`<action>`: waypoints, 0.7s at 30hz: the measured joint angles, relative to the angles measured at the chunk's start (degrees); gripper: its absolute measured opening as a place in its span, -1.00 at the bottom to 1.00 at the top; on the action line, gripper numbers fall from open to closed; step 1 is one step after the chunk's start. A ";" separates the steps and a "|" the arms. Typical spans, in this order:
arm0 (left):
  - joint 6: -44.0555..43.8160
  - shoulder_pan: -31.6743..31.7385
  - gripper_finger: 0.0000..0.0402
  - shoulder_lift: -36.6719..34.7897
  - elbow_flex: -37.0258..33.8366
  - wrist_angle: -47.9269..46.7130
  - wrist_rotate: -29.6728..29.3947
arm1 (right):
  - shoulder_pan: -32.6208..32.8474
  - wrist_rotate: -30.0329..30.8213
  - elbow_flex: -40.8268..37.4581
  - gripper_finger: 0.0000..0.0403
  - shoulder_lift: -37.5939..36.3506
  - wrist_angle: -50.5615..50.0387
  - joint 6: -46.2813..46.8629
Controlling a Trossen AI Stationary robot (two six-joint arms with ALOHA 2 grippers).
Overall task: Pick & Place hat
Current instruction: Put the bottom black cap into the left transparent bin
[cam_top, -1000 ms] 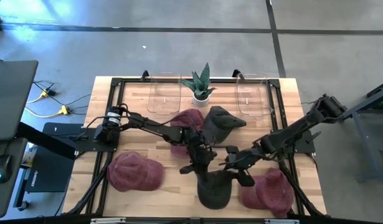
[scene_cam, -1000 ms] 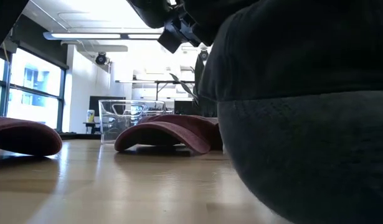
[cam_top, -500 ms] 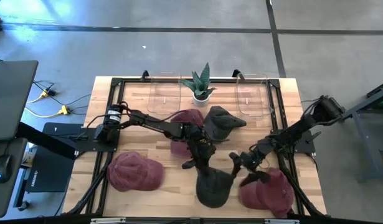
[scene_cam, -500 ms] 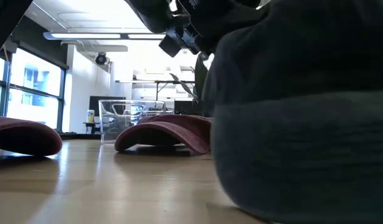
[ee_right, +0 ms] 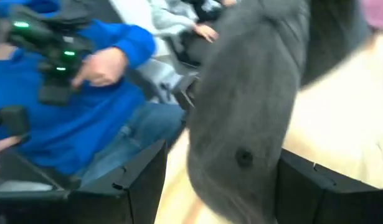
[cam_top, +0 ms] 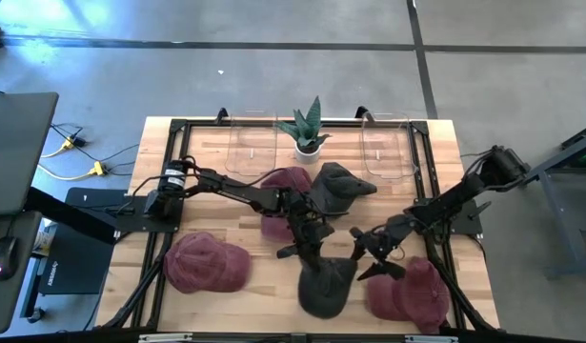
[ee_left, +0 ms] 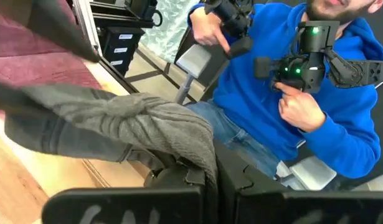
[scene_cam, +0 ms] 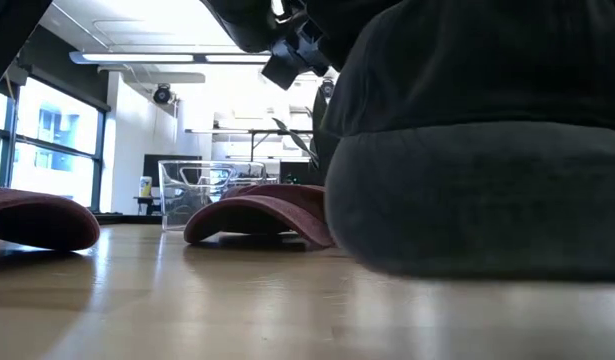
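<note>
The dark grey hat [cam_top: 326,288] sits near the table's near edge, centre, and fills the right of the low view [scene_cam: 477,190]. My left gripper [cam_top: 312,255] reaches in from the left and is shut on the hat's far side. My right gripper [cam_top: 373,252] is open just right of the hat. In the right wrist view its fingers [ee_right: 138,180] stand wide on either side of the grey hat [ee_right: 247,106]; whether they touch it, I cannot tell. Three maroon hats [cam_top: 207,263] [cam_top: 412,291] [cam_top: 288,186] and a second dark hat [cam_top: 342,186] lie on the table. My left gripper pinches a bunched fold of the grey hat's cloth [ee_left: 191,140] between its two shut fingers, coming nearly level from the table's far left. The hat hangs toward the near edge; its lower rim [scene_cam: 467,265] shows just above the table top in the low view.
A potted plant [cam_top: 307,133] stands at the far edge between two clear plastic bins [cam_top: 252,143] [cam_top: 386,143]. A black metal frame [cam_top: 178,171] runs around the table. A person in a blue top [ee_left: 316,106] sits beyond the near edge, holding controllers.
My right gripper has turned at the wrist, staying just right of the grey hat. My left gripper has shifted slightly toward the far edge, still shut on the hat. In the low view the hat's lower rim has come up, showing table top beneath it.
</note>
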 joint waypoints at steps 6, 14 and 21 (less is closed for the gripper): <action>-0.01 -0.02 -1.00 0.00 0.00 0.45 -0.98 | -0.62 -13.66 -0.02 0.09 0.00 8.72 -1.62; -0.04 -0.04 -1.00 0.00 0.00 2.53 0.79 | -1.05 -4.55 0.00 -0.07 -0.02 5.33 4.53; -0.02 -0.04 -1.00 0.00 0.00 3.62 -1.44 | -1.03 -0.60 -0.01 -0.17 -0.02 5.55 3.03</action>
